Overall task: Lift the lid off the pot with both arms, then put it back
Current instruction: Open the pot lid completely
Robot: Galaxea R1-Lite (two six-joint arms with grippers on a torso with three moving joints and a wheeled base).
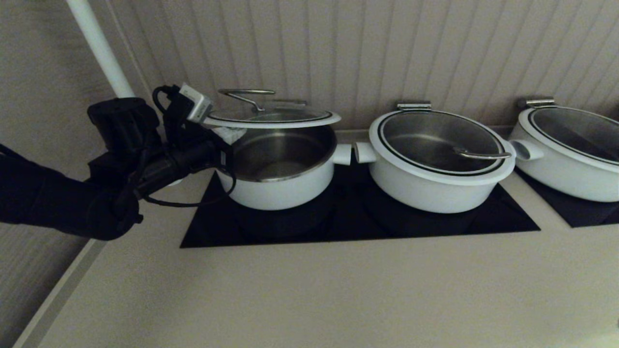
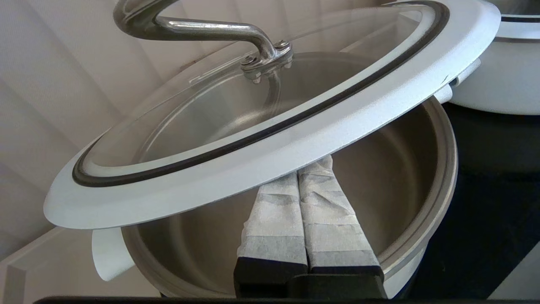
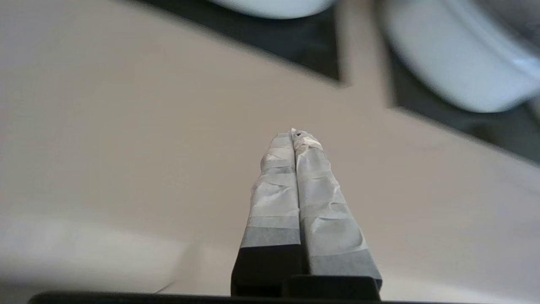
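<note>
The lid (image 1: 271, 118), glass with a white rim and an arched steel handle, hovers tilted just above the open pot (image 1: 278, 179). My left gripper (image 1: 223, 135) reaches in from the left at the pot's rim. In the left wrist view its fingers (image 2: 274, 211) are pressed together with their tips under the lid's white rim (image 2: 270, 147), above the pot's steel inside (image 2: 422, 169); the lid rests on them. My right gripper (image 3: 294, 134) is shut and empty over the beige counter, out of the head view.
A wider white pot with its lid on (image 1: 437, 154) stands right beside the pot's stub handle, and another (image 1: 570, 145) is at the far right. Both stand on black cooktops (image 1: 358, 222). The panelled wall is close behind, and a white pipe (image 1: 99, 46) is at the back left.
</note>
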